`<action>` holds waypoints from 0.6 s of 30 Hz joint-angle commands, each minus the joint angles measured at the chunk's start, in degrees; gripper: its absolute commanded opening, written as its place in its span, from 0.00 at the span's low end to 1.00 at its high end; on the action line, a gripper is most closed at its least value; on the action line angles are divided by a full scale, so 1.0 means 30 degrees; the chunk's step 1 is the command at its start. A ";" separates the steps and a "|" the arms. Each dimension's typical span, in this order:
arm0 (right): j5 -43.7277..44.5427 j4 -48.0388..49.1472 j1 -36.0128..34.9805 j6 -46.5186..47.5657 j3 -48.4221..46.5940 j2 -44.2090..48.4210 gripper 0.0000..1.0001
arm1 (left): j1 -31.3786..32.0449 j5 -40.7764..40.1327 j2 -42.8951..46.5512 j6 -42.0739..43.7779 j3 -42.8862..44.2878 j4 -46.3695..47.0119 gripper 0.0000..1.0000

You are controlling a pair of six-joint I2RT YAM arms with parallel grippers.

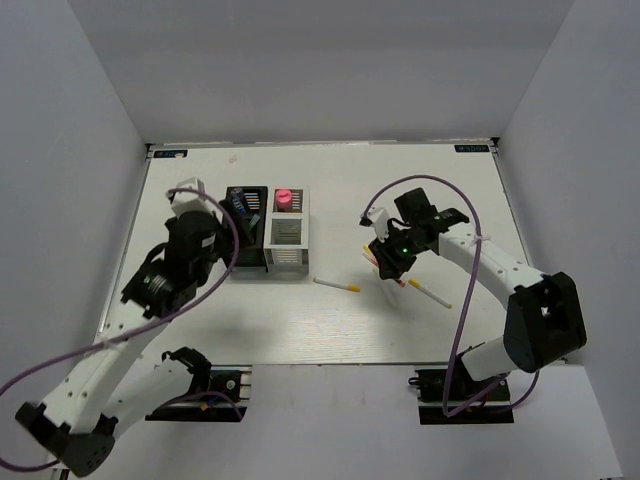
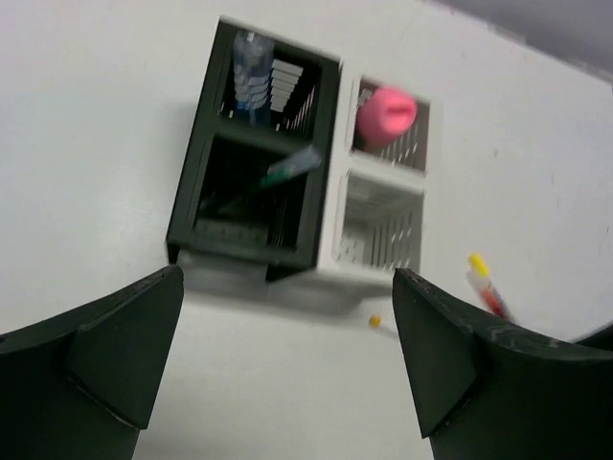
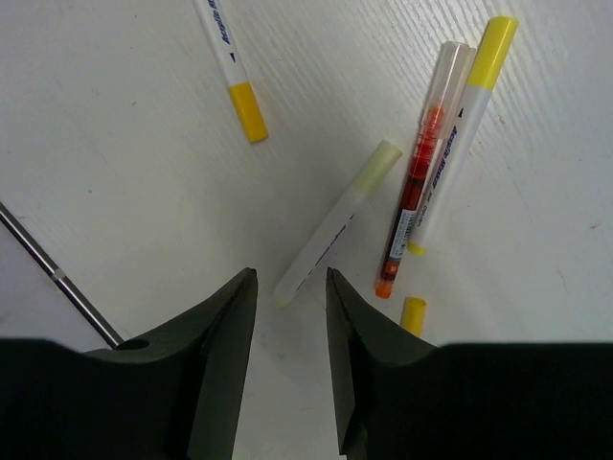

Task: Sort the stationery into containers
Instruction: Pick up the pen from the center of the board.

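A black square-compartment plastic organiser (image 2: pixel 189 192) and its joined white twin (image 2: pixel 378 240) stand left of centre on the white bench (image 1: pixel 330 320). The black one's far compartment holds a blue-and-white tube (image 2: pixel 252 77) and its near one a thin dark green pen (image 2: pixel 287 172). A stubby pink marker (image 2: pixel 387 113) stands in the white one's far compartment. The left fingers (image 2: pixel 124 355) hang wide above, holding nothing. The right fingers (image 3: pixel 220 335), narrowly apart, hover above a white pen's (image 3: pixel 335 225) end.

Matt table (image 3: pixel 115 144), glossy plastic red pen (image 3: pixel 417 182), seemingly plastic black box (image 2: pixel 189 192).
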State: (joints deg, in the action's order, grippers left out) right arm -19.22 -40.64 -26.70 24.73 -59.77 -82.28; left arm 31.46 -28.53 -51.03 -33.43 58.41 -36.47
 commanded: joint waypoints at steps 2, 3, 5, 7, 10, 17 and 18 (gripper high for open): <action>0.0811 0.0187 -0.0065 -0.0630 -0.0467 -0.1106 0.39 | 0.0030 0.2331 0.3175 -0.0570 -0.2359 -0.3310 1.00; 0.0928 0.0275 0.0022 -0.0540 -0.0787 -0.1369 0.38 | 0.0030 0.2537 0.4079 -0.0575 -0.2768 -0.3574 1.00; 0.0929 0.0334 -0.0007 -0.0102 -0.1140 -0.2541 0.26 | 0.0030 0.2742 0.4701 -0.1245 -0.2947 -0.4274 1.00; 0.0988 0.0247 -0.0036 0.0017 -0.1723 -0.3564 0.24 | 0.0030 0.2744 0.5083 -0.1539 -0.3123 -0.4949 1.00; 0.1339 0.0627 -0.0007 -0.0041 -0.1932 -0.4242 0.22 | 0.0030 0.2978 0.5580 -0.2038 -0.3504 -0.4953 1.00; 0.2247 0.1739 0.0022 -0.0245 -0.1874 -0.4828 0.27 | 0.0030 0.3154 0.5583 -0.2421 -0.3680 -0.4953 1.00; 0.2306 0.1770 0.0109 -0.0275 -0.1903 -0.4887 0.28 | 0.0030 0.3328 0.5583 -0.2421 -0.3680 -0.4953 1.00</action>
State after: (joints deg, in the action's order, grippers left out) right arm -13.54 -37.63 -26.68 24.34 -63.24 -96.68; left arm 31.46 -19.99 -34.70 -39.72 47.62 -50.76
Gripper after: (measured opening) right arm 0.277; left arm 0.995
